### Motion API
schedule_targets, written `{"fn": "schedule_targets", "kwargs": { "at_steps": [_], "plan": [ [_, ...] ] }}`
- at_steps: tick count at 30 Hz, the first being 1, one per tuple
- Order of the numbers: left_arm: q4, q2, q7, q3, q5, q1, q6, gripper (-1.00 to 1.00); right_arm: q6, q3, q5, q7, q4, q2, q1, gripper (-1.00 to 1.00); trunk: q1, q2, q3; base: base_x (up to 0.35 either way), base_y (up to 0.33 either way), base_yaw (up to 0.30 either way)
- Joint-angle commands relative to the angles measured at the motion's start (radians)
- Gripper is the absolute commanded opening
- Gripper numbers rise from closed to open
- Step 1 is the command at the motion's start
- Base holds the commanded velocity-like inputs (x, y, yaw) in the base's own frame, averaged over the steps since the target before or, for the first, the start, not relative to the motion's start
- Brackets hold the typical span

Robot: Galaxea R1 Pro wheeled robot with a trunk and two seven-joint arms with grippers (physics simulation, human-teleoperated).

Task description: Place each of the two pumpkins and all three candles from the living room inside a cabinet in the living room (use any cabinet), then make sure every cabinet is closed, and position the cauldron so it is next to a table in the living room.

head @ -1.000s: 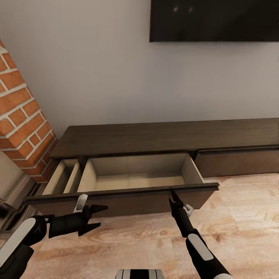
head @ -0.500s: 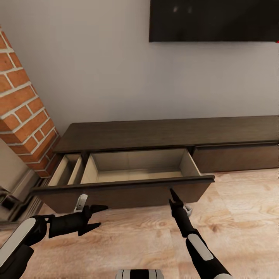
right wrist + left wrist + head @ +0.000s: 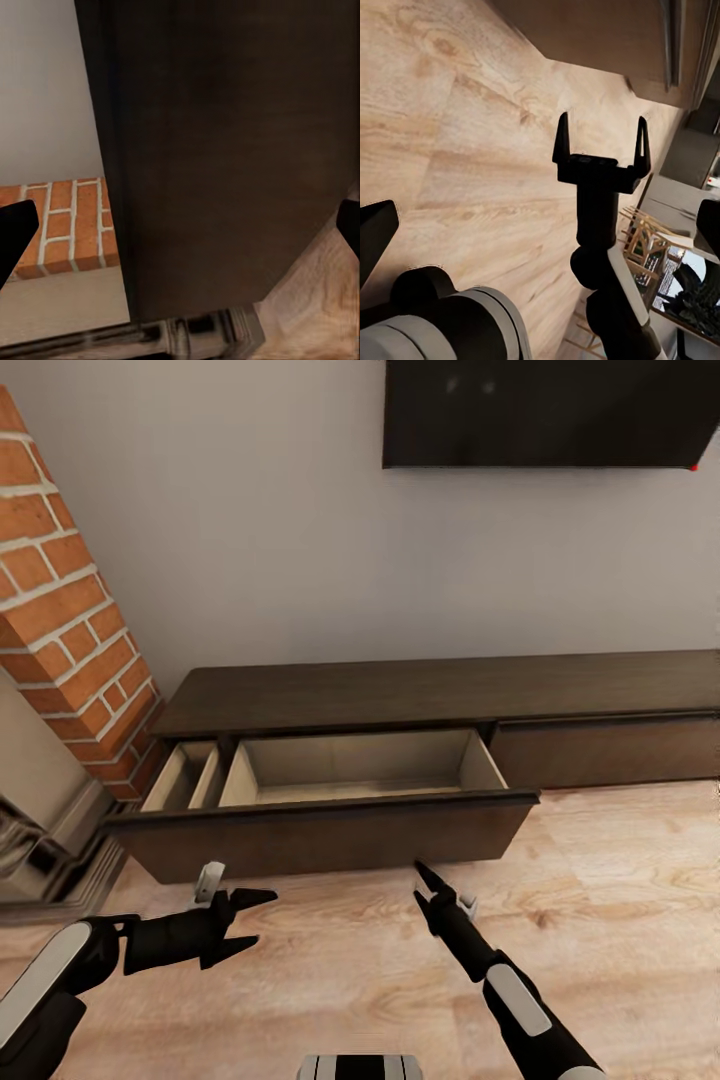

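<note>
cabinet (image 3: 440,695) drawer (image 3: 330,830) open, empty, long axis across view | right gripper (image 3: 428,888) just short of drawer front, fingers spread, empty (nearer arm) | left gripper (image 3: 245,925) spread, empty, off left | pumpkins/candles not seen

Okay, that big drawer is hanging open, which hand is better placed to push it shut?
Probably the right hand. It points at the open drawer's front panel, with the panel close ahead in its wrist view. The left hand sits lower and left, aimed sideways over the floor. Both hands are open and empty.
</note>
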Motion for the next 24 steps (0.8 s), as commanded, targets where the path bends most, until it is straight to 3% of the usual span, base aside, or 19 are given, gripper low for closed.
{"fn": "schedule_targets", "kwargs": {
  "at_steps": [1,3,7,8,11,14,18,19,20,21,24],
  "plan": [
    [0.001,0.001,0.010,0.002,0.010,-0.001,-0.001,1.00,0.018,0.002,-0.006,0.001,-0.001,-0.002,0.000,1.00,-0.001,0.000,-0.001,-0.124,0.000,0.000],
    [0.002,0.003,0.011,0.003,0.008,-0.001,-0.002,1.00,0.066,0.005,-0.002,0.002,0.000,-0.009,0.000,1.00,-0.001,0.000,-0.001,-0.075,0.000,0.000],
    [0.002,0.003,0.020,0.001,-0.003,-0.001,-0.005,1.00,0.149,0.008,0.007,0.004,0.034,-0.069,0.001,1.00,-0.001,0.000,0.003,-0.019,0.000,0.000],
    [0.002,0.005,0.024,0.000,-0.005,-0.001,-0.006,1.00,0.161,0.008,0.026,0.005,0.057,-0.086,0.002,1.00,-0.001,0.000,0.007,-0.004,0.000,0.000],
    [0.003,0.018,0.043,0.001,-0.011,-0.003,-0.007,1.00,0.171,0.008,0.107,0.012,0.121,-0.105,0.004,1.00,-0.003,0.001,0.019,-0.002,0.000,0.000],
    [0.010,0.016,0.130,-0.005,-0.047,-0.003,-0.008,1.00,0.172,0.008,0.163,0.014,0.184,-0.109,0.004,1.00,-0.004,0.002,0.030,0.000,0.000,0.000],
    [0.017,0.007,0.226,-0.006,-0.135,-0.002,-0.009,1.00,0.166,0.008,0.223,0.010,0.229,-0.110,0.004,1.00,-0.006,0.002,0.046,0.000,0.000,0.000],
    [0.030,0.000,0.242,-0.009,-0.195,-0.002,-0.010,1.00,0.164,0.008,0.259,0.008,0.235,-0.110,0.004,1.00,-0.006,0.003,0.050,0.000,0.000,0.000],
    [0.038,-0.003,0.245,-0.010,-0.218,-0.002,-0.010,1.00,0.164,0.008,0.272,0.008,0.237,-0.110,0.004,1.00,-0.007,0.003,0.053,0.000,0.000,0.000],
    [0.068,-0.021,0.250,-0.014,-0.294,-0.002,-0.011,1.00,0.165,0.007,0.308,0.004,0.240,-0.110,0.004,1.00,-0.007,0.003,0.057,0.000,0.000,0.000],
    [0.125,-0.081,0.249,-0.017,-0.454,-0.002,-0.018,1.00,0.164,0.005,0.358,-0.005,0.247,-0.112,0.004,1.00,-0.009,0.004,0.069,0.000,0.000,0.000]
  ]
}}
